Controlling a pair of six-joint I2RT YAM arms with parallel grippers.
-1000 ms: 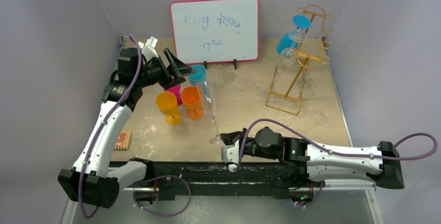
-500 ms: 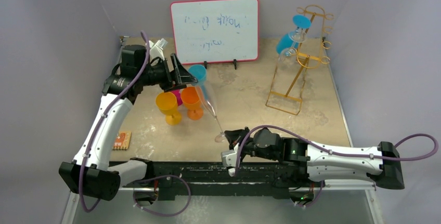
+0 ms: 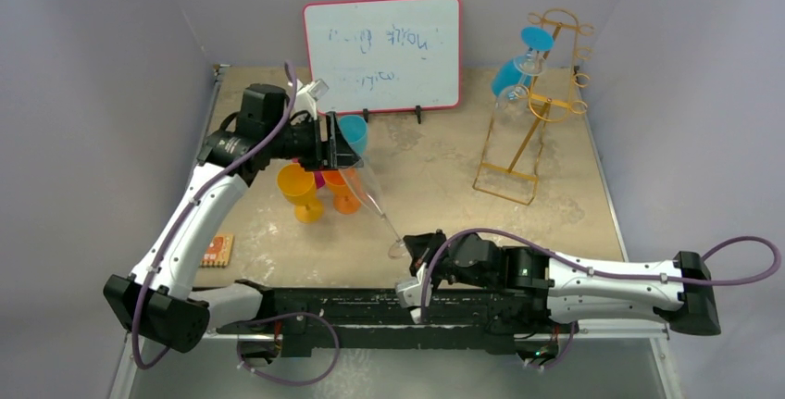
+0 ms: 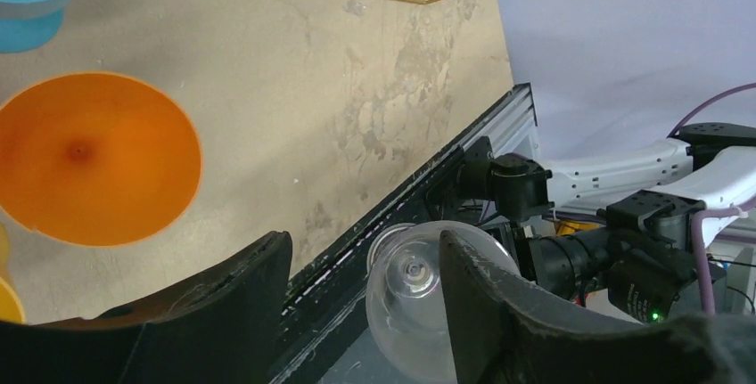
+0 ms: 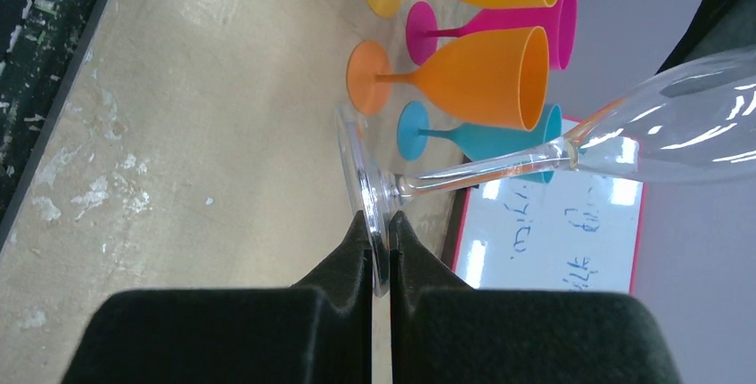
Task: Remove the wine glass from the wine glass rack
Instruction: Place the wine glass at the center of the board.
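- Two fingers of the right gripper are pinched nearly closed on the clear wine glass, clamping the thin rim of its foot edge-on between the pads.
- From that pinch the stem runs up and away at a tilt. The bowl ends at the left gripper.
- Left jaws stand wide, one finger outside the bowl, the other over its open mouth. A gap shows on one side, so I judge only one wall of the bowl to be between them, not clamped.
- Glass is off the wine glass rack and well apart from it, over the near part of the table. The foot's lower edge is clear of the surface.
- Blue glass hangs foot-up on the rack, far from both grippers.
- Beyond the foot stands a cluster of goblets: orange, pink, yellow, blue. Whiteboard behind them.
- Handling, my judgement: light, rigid, slick, brittle. The rim pinch leaves a long lever, so it could swivel or slip. The stem is the weak point. Safer hold is low on the bowl, closed gently.
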